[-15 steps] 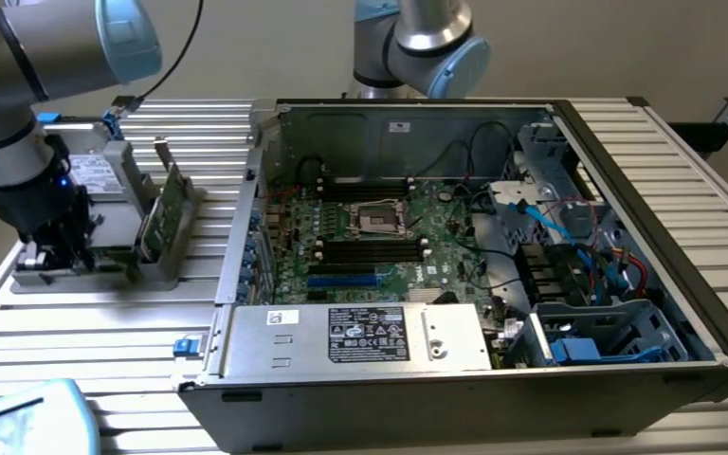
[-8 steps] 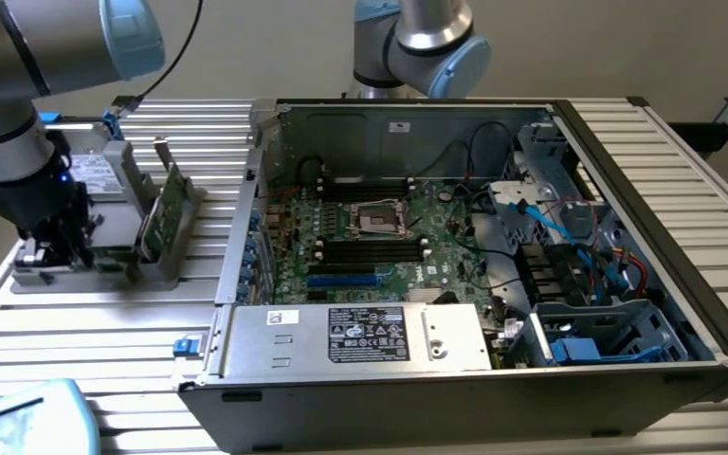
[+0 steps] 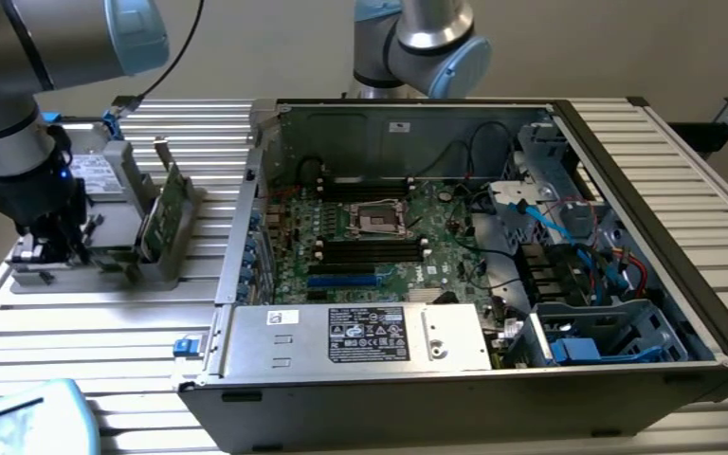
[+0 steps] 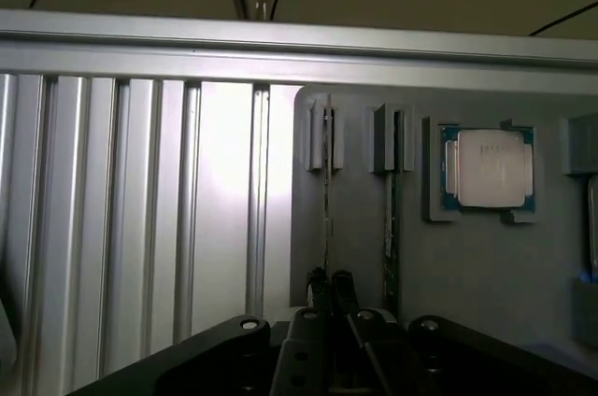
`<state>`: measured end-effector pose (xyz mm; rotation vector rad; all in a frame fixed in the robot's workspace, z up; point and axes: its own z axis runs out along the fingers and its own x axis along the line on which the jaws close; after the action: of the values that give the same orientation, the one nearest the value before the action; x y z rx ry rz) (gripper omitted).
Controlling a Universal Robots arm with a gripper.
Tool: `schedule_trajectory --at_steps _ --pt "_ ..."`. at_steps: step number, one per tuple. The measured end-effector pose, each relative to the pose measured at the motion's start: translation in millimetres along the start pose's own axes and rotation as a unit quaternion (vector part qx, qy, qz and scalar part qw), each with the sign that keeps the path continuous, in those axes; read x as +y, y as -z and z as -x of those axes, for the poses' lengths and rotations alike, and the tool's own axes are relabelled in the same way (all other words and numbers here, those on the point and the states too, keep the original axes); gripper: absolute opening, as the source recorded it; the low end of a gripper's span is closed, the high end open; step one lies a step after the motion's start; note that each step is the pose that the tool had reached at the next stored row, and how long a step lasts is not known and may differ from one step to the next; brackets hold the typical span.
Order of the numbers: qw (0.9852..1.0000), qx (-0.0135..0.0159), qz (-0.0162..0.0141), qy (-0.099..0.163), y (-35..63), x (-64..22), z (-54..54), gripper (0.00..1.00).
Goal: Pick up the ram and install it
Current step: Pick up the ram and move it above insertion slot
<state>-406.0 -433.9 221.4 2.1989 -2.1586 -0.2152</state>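
The ram (image 4: 327,181) is seen edge-on as a thin dark stick standing in a slot of the grey holder (image 4: 467,265). My gripper (image 4: 330,282) is over its near end, with the two fingertips pressed close on either side of it. A second thin stick (image 4: 389,219) stands in the neighbouring slot. In the exterior view my gripper (image 3: 54,246) hangs low over the holder (image 3: 111,261) at that view's left, beside the open computer case (image 3: 667,313). The motherboard's dark memory slots (image 3: 367,248) lie inside the case.
A square silver CPU (image 4: 488,167) rests in a pocket of the holder. A taller green card with a metal bracket (image 3: 168,213) stands upright between my gripper and the case. A second arm's base (image 3: 421,43) is behind the case. The table (image 4: 140,209) is ribbed aluminium.
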Motion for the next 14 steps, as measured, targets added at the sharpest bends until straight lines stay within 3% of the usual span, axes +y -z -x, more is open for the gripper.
schedule_trajectory --at_steps 7,14 --pt "0.9999 -0.0002 0.0106 -0.001 10.1 -1.8 0.5 0.13" --pt "0.9999 -0.0003 0.0147 -0.001 21.4 -3.6 1.1 0.13"
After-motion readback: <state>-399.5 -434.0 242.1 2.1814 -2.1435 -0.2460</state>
